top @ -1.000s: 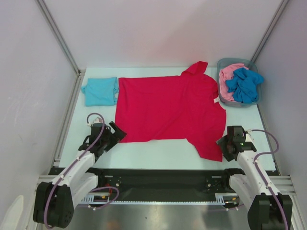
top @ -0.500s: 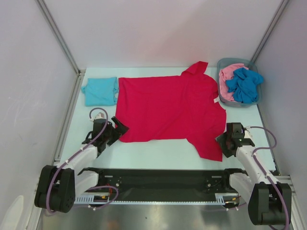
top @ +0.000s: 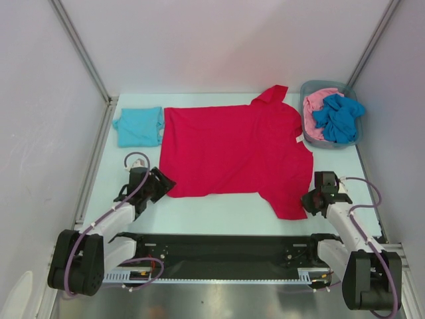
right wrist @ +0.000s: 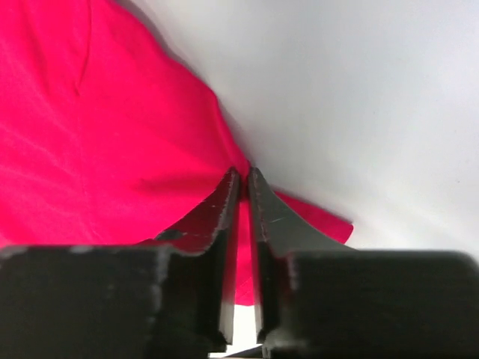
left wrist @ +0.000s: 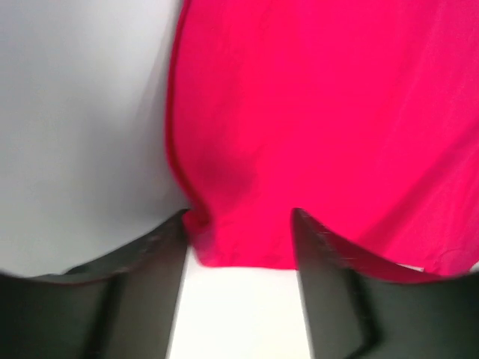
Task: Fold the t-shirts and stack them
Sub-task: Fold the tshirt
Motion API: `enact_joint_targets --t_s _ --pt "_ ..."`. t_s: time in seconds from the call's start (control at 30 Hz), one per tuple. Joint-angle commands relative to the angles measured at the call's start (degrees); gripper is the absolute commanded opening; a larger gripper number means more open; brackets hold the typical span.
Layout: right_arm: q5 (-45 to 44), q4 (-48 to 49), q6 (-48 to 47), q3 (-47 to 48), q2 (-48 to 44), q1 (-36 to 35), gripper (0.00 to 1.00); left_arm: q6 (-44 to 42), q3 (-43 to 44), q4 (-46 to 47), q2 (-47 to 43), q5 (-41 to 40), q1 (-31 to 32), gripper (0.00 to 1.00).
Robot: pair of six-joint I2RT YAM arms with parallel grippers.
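A bright red t-shirt point(top: 232, 146) lies spread flat across the middle of the table. My left gripper point(top: 163, 181) sits low at its near left corner. In the left wrist view the gripper point(left wrist: 238, 213) has its jaws apart, with the red corner point(left wrist: 224, 239) lying between the fingertips. My right gripper point(top: 307, 199) is at the near right sleeve. Seen from the right wrist, that gripper point(right wrist: 243, 173) is shut on a pinch of red cloth point(right wrist: 97, 134). A light teal t-shirt point(top: 139, 126) lies folded at the far left.
A grey bin point(top: 332, 143) stands at the far right corner, with a pink shirt point(top: 317, 100) and a deeper blue shirt point(top: 339, 116) crumpled inside. Metal frame posts and white walls close in the table's left, right and back sides.
My right gripper has closed on the sleeve edge. The left gripper has slid forward onto the shirt's near left corner and its jaws have narrowed. The sleeve's end has been drawn in slightly; the rest of the shirt has not moved.
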State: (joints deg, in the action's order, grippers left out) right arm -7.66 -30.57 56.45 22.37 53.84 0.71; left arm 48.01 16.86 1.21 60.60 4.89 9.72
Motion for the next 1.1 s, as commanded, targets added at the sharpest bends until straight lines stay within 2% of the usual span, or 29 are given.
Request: enact_joint_targets --t_s 0.0,0.03,0.07,0.13,0.17,0.23,0.57,0.73,1.07 --pt "0.9 -0.3 -0.1 -0.5 -0.9 0.3 0.07 0.1 -2.0 -5.0 -0.2 1.1 -0.3 0.6" --pt "0.9 -0.2 -0.1 -0.6 -1.2 0.3 0.0 0.1 -2.1 -5.1 -0.4 1.1 -0.3 0.54" --pt "0.9 -0.3 -0.1 -0.6 -1.4 0.3 0.0 0.1 -2.2 -5.0 -0.5 1.2 -0.3 0.42" --pt "0.9 -0.2 -0.1 -0.7 -1.6 0.3 0.0 0.0 -2.2 -5.3 -0.7 1.2 -0.3 0.27" --pt "0.9 -0.2 -0.1 -0.7 -1.9 0.3 0.0 -0.1 -2.0 -5.3 -0.9 1.2 -0.3 0.13" --pt "0.9 0.0 -0.2 -0.4 -2.1 0.3 0.0 -0.1 -1.7 -6.1 -1.4 1.1 -0.3 0.0" --pt "0.4 -1.5 -0.5 1.9 -6.3 -0.5 0.0 -0.3 -0.3 -12.5 -10.0 0.3 -0.1 0.0" --pt "-1.0 -3.5 1.5 2.9 -9.0 -5.2 0.0 0.7 -0.3 -17.1 -16.6 -0.5 1.1 0.0" --pt "-6.8 -14.3 4.0 6.6 -20.5 -9.5 0.0 4.1 1.6 -29.1 -29.7 -4.1 6.2 0.0"
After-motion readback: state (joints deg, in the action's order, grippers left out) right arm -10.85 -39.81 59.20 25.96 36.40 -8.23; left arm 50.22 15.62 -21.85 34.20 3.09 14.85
